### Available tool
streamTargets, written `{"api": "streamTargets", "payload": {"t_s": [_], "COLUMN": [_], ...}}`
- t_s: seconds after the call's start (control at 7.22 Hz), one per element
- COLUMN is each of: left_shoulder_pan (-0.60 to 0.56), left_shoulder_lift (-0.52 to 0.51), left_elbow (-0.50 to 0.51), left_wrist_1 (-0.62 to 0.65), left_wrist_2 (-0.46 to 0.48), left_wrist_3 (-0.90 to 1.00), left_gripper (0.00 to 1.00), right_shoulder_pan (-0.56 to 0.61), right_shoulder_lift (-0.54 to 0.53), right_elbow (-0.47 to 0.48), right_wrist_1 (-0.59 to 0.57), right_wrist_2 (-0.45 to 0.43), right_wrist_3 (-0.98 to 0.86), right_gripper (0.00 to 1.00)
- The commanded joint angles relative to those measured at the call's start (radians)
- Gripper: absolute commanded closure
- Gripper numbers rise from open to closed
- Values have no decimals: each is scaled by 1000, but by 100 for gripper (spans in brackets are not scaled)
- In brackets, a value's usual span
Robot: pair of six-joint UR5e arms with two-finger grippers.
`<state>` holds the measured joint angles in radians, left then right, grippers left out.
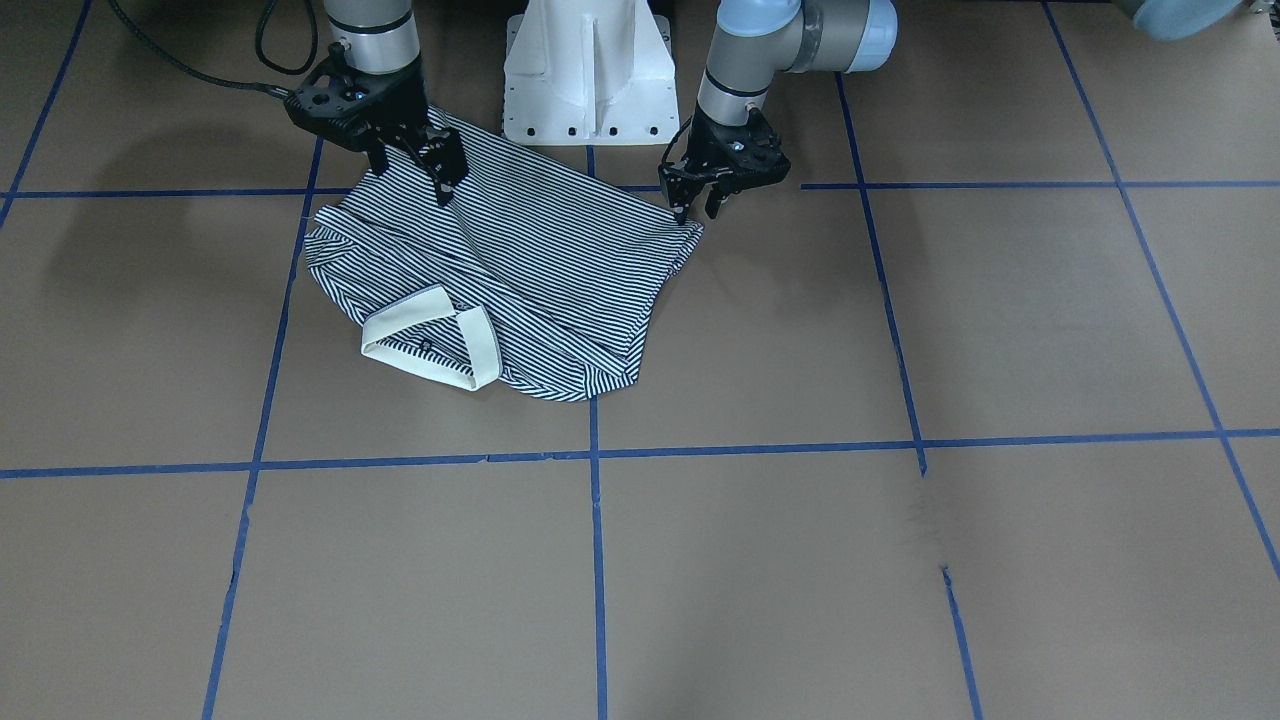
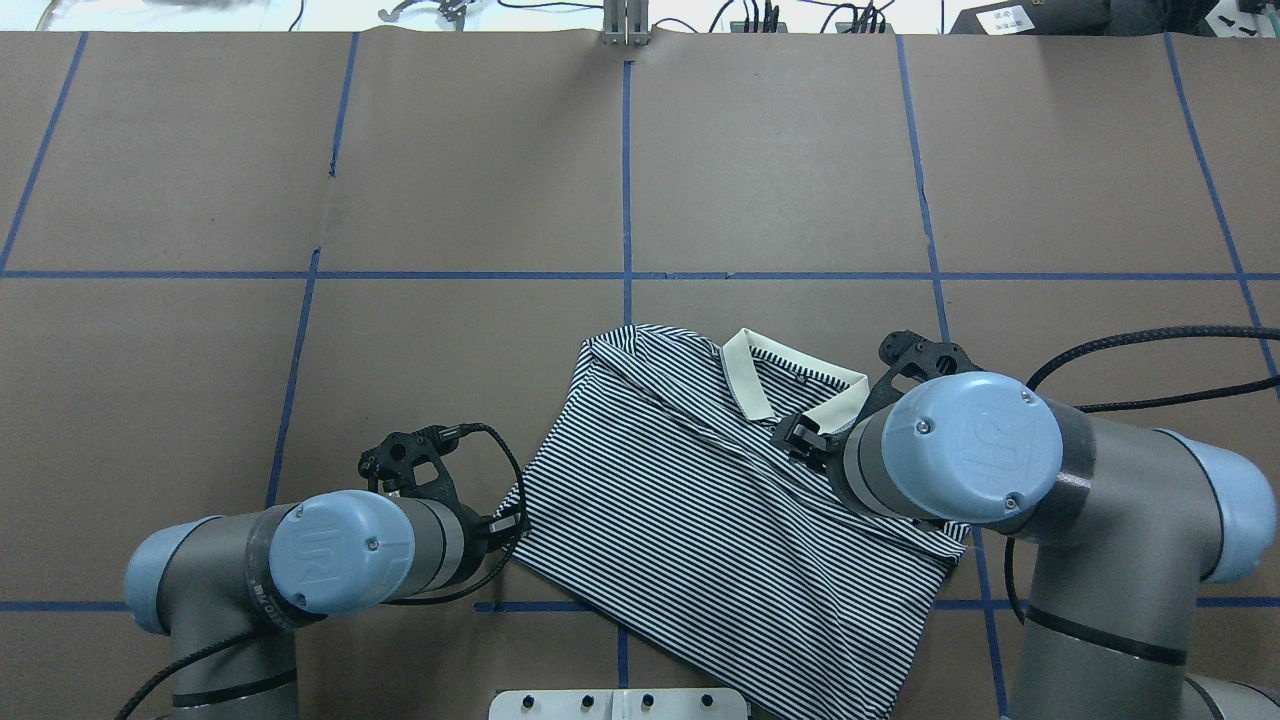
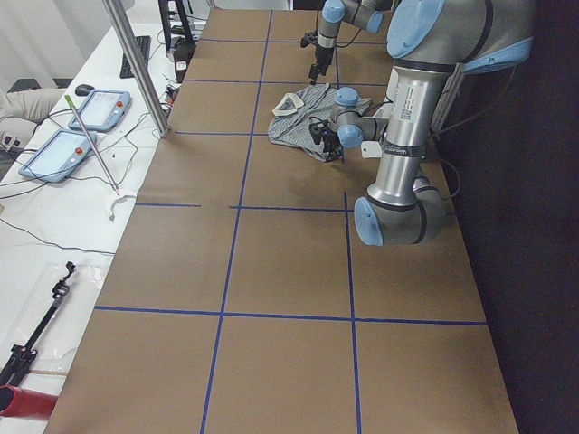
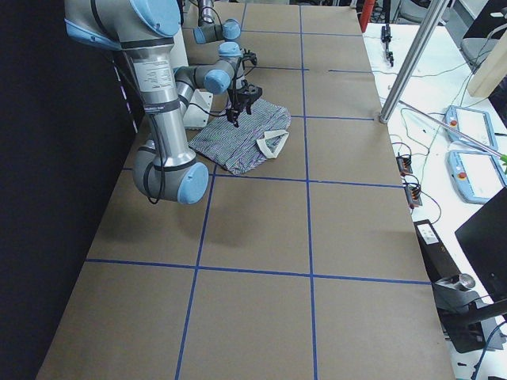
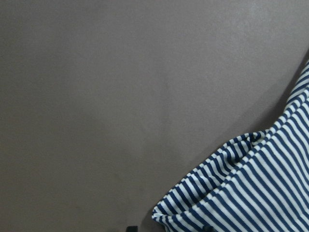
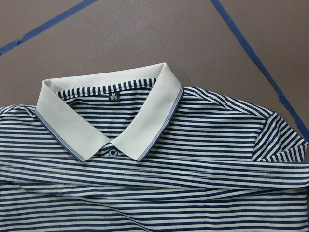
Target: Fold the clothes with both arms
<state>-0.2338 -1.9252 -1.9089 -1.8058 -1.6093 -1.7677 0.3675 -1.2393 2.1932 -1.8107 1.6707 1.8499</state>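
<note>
In the front-facing view the polo shirt (image 1: 540, 270) lies flat on the brown table (image 1: 900, 560) just in front of the white pedestal base (image 1: 585, 70). Its cream collar (image 1: 430, 345) points away from the robot and its hem end is nearest the base, which puts the hem within both arms' reach. The left gripper (image 1: 698, 212) stands at the shirt's hem corner with its jaws a little apart, one fingertip touching the cloth edge and nothing clamped. The right gripper (image 1: 412, 185) hangs over the shirt near the collar, jaws seemingly wide apart and empty. The left one looks set to take its hem corner so the lower half can be carried toward the collar. From overhead, the shirt sits askew to the blue tape lines (image 2: 627, 180). The left arm (image 2: 330, 550) ends right beside the near-left corner, while the right arm (image 2: 960, 450) shows its own gripper's black fingers beside its wrist. The exterior left view confirms only that the near arm reaches down at the shirt's edge and is too small to show the jaws. The exterior right view likewise shows the near arm's tool poised above the striped cloth, collar on the side away from the base. The left wrist camera sees bare table and the rumpled striped corner low at the right, lying free between the open fingertips, so a grasp seems not yet made. The right wrist camera looks up the shirt at the collar and button; a folded band runs across below them, and no fingers show.
</note>
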Motion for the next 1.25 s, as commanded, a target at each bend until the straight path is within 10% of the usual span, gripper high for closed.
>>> {"api": "streamTargets", "payload": {"t_s": [0.0, 0.55, 1.11], "left_shoulder_pan": [1, -1, -44], "left_shoulder_lift": [-1, -3, 2], "left_elbow": [11, 21, 2], "left_wrist_1": [0, -1, 9], "left_wrist_2": [5, 8, 6], "left_wrist_3": [1, 7, 16], "left_gripper": [62, 100, 100], "right_shoulder_pan": [1, 1, 1], "right_shoulder_lift": [-3, -3, -2], "right_elbow": [-19, -36, -38], "right_wrist_1": [1, 1, 1], "right_wrist_2": [-3, -5, -5], "right_wrist_3": [0, 0, 2], "right_gripper": [0, 0, 0]}}
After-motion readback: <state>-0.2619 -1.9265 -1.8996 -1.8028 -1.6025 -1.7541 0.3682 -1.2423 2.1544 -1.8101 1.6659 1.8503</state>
